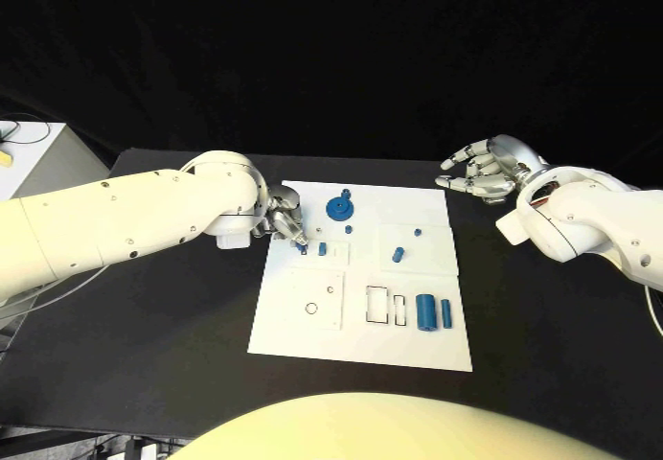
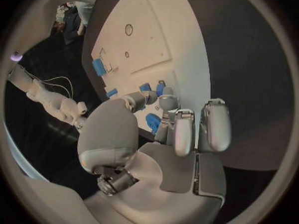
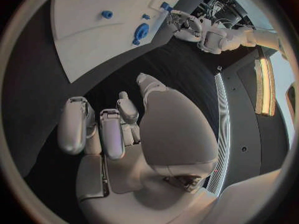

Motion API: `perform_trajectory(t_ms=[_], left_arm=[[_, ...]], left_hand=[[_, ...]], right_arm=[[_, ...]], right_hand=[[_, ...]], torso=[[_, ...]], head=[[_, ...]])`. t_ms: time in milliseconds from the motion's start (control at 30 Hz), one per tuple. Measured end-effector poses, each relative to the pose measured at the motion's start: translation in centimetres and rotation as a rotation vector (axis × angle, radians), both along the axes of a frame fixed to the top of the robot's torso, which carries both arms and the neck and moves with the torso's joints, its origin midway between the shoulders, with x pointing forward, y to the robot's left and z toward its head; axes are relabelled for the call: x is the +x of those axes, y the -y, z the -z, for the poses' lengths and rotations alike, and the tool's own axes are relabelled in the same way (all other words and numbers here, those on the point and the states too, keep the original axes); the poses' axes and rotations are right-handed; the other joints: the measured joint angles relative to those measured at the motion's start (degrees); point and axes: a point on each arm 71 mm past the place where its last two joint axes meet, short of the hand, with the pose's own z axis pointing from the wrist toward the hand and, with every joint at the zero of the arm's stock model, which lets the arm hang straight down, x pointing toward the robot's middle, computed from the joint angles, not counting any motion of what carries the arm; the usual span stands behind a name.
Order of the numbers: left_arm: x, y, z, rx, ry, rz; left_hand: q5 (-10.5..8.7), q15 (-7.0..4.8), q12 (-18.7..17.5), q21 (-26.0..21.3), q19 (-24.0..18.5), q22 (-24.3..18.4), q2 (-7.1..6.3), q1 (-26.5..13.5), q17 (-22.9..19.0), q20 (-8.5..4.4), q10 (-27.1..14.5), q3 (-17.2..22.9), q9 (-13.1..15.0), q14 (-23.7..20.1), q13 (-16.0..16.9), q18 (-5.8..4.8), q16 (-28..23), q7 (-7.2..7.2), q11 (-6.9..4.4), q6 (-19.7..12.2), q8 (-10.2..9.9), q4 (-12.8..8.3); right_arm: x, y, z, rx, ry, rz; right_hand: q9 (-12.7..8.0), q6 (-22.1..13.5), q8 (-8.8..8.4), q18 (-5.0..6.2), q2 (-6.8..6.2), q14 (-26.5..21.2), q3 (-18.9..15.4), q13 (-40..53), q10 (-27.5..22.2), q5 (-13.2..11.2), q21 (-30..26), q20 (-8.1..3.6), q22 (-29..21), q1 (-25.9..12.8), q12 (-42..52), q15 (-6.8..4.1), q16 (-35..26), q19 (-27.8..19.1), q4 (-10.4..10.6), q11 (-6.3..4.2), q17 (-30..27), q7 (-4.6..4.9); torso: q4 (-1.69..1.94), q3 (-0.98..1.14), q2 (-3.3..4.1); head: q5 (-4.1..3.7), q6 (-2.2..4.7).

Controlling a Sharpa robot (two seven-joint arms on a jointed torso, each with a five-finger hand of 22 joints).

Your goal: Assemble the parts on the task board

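The white task board lies mid-table. My left hand hovers over its far left corner, fingers pointing down and closed on one of two small blue pieces. In the left wrist view those pieces sit at the fingertips, and another blue piece shows through the gap under the hand. A blue gear-like part lies beside that hand. My right hand hangs over the black table off the board's far right corner, fingers loosely curled, holding nothing.
More blue parts lie on the board: a short peg, a small one, and two cylinders near rectangular slots. A round hole marks the raised plate. A grey box stands at the table's far left.
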Motion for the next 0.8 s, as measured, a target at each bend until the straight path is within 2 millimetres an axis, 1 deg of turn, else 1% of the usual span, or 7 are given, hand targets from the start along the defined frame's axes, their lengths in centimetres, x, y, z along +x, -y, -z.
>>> perform_trajectory(t_ms=[133, 467, 567, 800], left_arm=[[0.00, 0.18, 0.26, 0.002, -0.002, 0.001], [0.06, 0.41, 0.29, 0.003, -0.001, 0.005], [0.05, 0.38, 0.30, 0.005, -0.002, 0.006], [-0.06, 0.39, 0.37, 0.014, -0.006, 0.014]], left_hand=[[0.00, 0.00, 0.00, 0.00, 0.00, 0.00, 0.00, 0.00, 0.00, 0.00, 0.00, 0.00, -0.01, 0.00, 0.00, 0.00, 0.00, 0.00, 0.01, 0.00, -0.03, 0.00], [0.00, 0.00, 0.00, 0.00, 0.00, 0.00, 0.02, 0.01, 0.00, 0.00, 0.02, 0.00, -0.01, 0.00, -0.16, 0.00, 0.00, -0.02, 0.02, 0.02, -0.04, 0.00], [0.00, 0.00, 0.00, 0.00, 0.00, -0.01, 0.02, 0.02, 0.00, 0.00, 0.02, 0.00, -0.04, 0.00, -0.16, 0.00, 0.00, -0.02, 0.03, 0.02, -0.05, 0.00], [-0.09, 0.00, 0.00, 0.00, 0.00, -0.01, 0.06, 0.05, 0.00, 0.00, 0.09, 0.00, -0.04, 0.00, -0.27, 0.01, 0.00, -0.02, 0.10, 0.02, -0.22, 0.00]], right_arm=[[0.00, -0.02, 0.01, 0.000, 0.000, 0.000], [-0.02, -0.01, 0.02, 0.000, 0.001, 0.000], [-0.02, -0.01, 0.02, 0.001, 0.001, -0.001], [0.00, -0.02, 0.04, 0.001, 0.000, -0.001]], right_hand=[[-0.05, 0.00, 0.00, 0.00, 0.00, 0.00, 0.00, 0.00, 0.00, 0.42, 0.00, 0.00, 0.00, 0.00, 0.00, 0.00, 0.00, 0.00, 0.00, 0.00, 0.00, 0.00], [-0.05, 0.00, 0.00, 0.00, 0.00, 0.00, 0.00, 0.00, 0.00, 0.44, 0.00, 0.00, -0.01, 0.00, 0.23, 0.00, 0.00, 0.00, 0.00, 0.00, -0.01, 0.00], [-0.05, 0.00, 0.00, 0.00, 0.00, 0.00, 0.00, 0.00, 0.00, 0.44, 0.00, 0.00, -0.01, 0.00, 0.23, 0.00, 0.00, 0.00, 0.00, 0.00, -0.01, 0.00], [-0.05, 0.00, 0.00, 0.00, 0.00, 0.00, 0.00, 0.00, 0.00, 0.44, 0.00, 0.00, -0.02, 0.00, 0.23, 0.00, 0.00, 0.00, 0.00, 0.00, -0.01, 0.00]], torso=[[-0.01, -0.01, 0.00], [-0.03, -0.01, 0.01], [-0.03, 0.03, 0.01], [-0.03, 0.03, -0.03]], head=[[-0.03, 0.00], [-0.46, 0.00], [-0.43, 0.00], [-0.35, -0.01]])
